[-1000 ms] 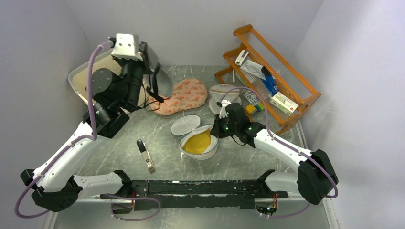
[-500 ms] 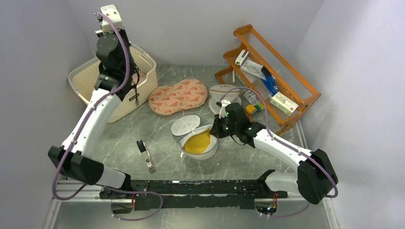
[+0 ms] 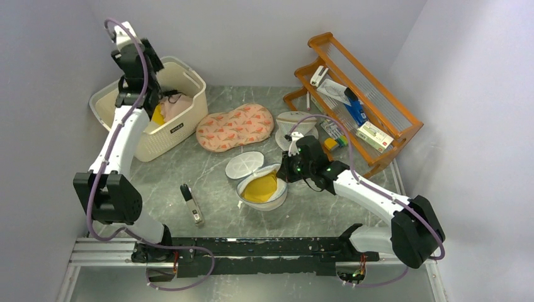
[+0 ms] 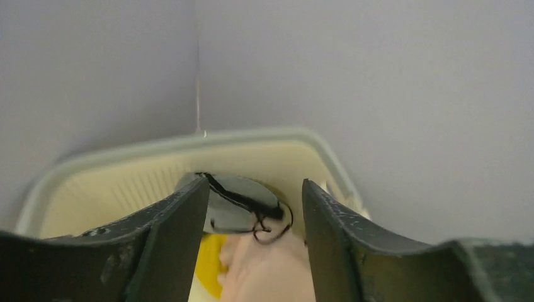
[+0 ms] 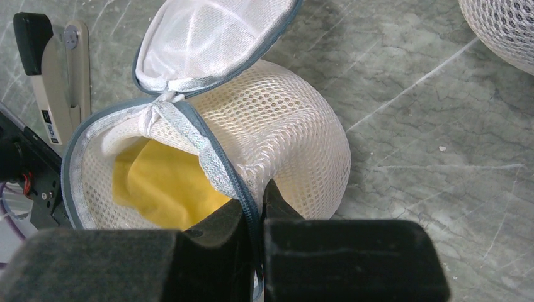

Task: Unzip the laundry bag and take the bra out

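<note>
Yellow cloth (image 5: 167, 185): mostly hidden inside the laundry bag (image 5: 277, 132); garment type unclear.
Right gripper (image 5: 255, 204): fingers cut off by the wrist view's bottom edge.
Basket (image 4: 126, 170), desk's (image 3: 208, 182) far-left corner: contents blurred, partly behind the left gripper (image 4: 254, 185).
Rack (image 3: 384, 94), right edge: labels too small to read.

The left arm (image 3: 119, 145) stretches tall. The left end effector (image 4: 255, 189) points nearly level, fingers spread, nothing between them. The right arm (image 3: 365, 189) reaches low. The right end effector (image 5: 255, 211) pinches the laundry bag (image 5: 296, 138) rim just ahead of it.
</note>
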Controlling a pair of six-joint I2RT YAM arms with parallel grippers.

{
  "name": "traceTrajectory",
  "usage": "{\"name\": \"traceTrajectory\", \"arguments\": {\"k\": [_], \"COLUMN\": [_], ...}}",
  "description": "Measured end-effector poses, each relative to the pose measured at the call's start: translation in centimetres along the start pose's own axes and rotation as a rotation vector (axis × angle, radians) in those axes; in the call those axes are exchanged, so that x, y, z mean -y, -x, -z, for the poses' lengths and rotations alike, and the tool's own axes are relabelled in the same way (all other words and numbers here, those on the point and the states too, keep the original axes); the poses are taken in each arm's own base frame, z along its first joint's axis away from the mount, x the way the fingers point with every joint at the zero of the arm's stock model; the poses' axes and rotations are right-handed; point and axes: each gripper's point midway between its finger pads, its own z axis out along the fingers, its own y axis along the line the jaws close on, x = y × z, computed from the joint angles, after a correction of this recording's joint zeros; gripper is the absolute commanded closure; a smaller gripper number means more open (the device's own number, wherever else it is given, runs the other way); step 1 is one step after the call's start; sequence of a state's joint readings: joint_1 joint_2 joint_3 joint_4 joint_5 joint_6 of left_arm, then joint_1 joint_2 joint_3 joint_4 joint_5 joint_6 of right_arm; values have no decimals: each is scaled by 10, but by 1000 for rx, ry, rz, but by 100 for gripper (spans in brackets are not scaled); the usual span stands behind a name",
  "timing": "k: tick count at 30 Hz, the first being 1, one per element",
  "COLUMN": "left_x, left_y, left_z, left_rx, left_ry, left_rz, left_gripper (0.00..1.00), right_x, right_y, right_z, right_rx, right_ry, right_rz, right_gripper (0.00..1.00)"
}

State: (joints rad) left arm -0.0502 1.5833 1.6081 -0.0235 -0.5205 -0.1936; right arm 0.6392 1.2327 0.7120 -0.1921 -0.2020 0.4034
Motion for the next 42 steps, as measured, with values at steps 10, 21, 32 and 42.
{"name": "traceTrajectory", "arguments": {"k": [10,21,32,42], "left_x": [-4,44,148,157], "left_y": [-53,-27,-103,-226], "left_z": [43,82,157,375], "left_rx": [-128,-83,-387,-792], "left_ry": [-115,-448,-874,-1308], "left_rz": [34,126,144,13], "left_gripper": [6,2,1,6], "right_x": [4,-3,-8,-2], "right_y": [-6,-1,4,-2], "right_z": [-12,-16,-4,14], "right_rx": [-44,-50,-8,6], "right_ry": [-13,-11,0,-37], "right_rz": [-8,4,5,13], "right_gripper": [97,96,89,53]}}
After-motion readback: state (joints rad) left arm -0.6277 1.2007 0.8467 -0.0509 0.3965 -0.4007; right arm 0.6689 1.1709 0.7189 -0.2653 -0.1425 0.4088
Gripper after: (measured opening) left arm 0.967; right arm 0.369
